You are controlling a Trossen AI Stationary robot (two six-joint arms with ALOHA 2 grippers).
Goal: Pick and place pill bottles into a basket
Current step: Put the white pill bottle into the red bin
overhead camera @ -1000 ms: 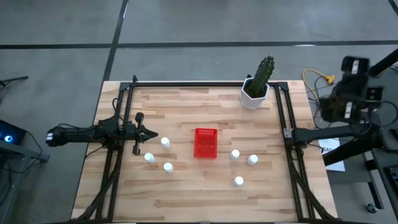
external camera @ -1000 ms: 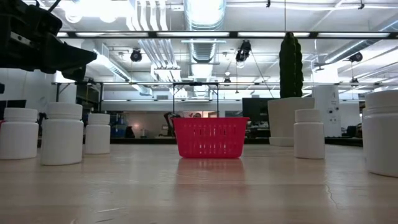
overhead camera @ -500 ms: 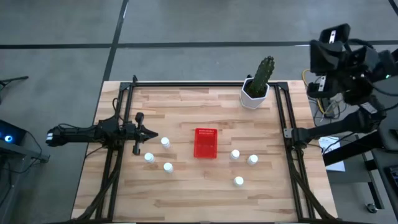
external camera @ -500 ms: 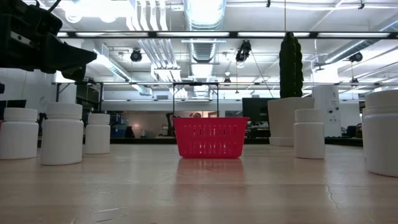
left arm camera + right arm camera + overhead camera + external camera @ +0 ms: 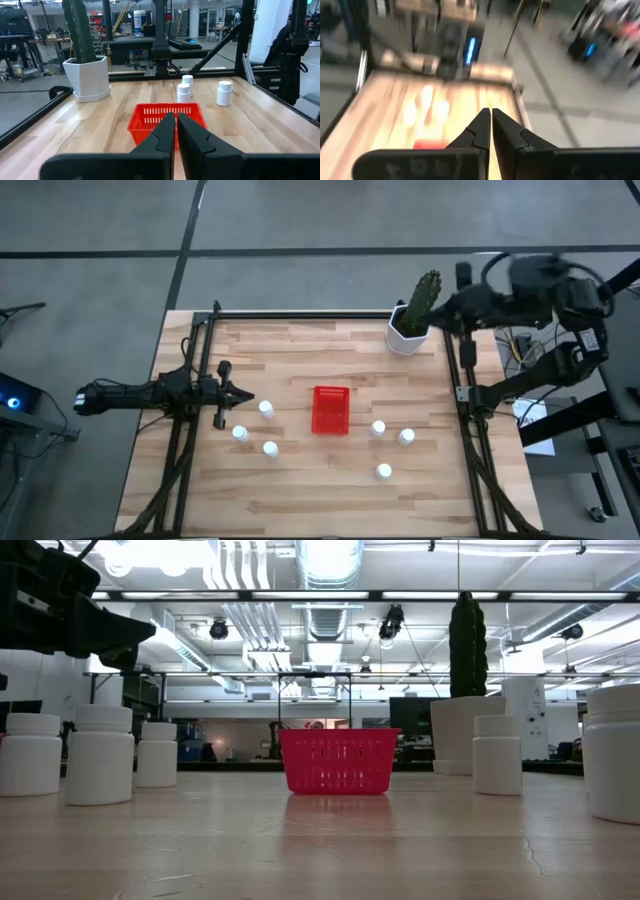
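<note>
Hovering at table's left edge: left jaws [image 5: 243, 397] closed | right jaws [image 5: 489, 116] closed | basket [image 5: 331, 409] centred

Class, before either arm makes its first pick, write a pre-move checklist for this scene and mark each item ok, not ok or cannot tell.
1. Basket upright, opening up, nothing in it: ok.
2. All six pill bottles standing on the table, three on each side of the basket: ok.
3. Left gripper empty, fingers together, beside the nearest bottle: ok.
4. Right gripper over the table: not ok, it is at the far right edge by the cactus pot.
5. Right gripper empty, fingers together: ok.
6. Right wrist view sharp enough to aim: not ok.
</note>
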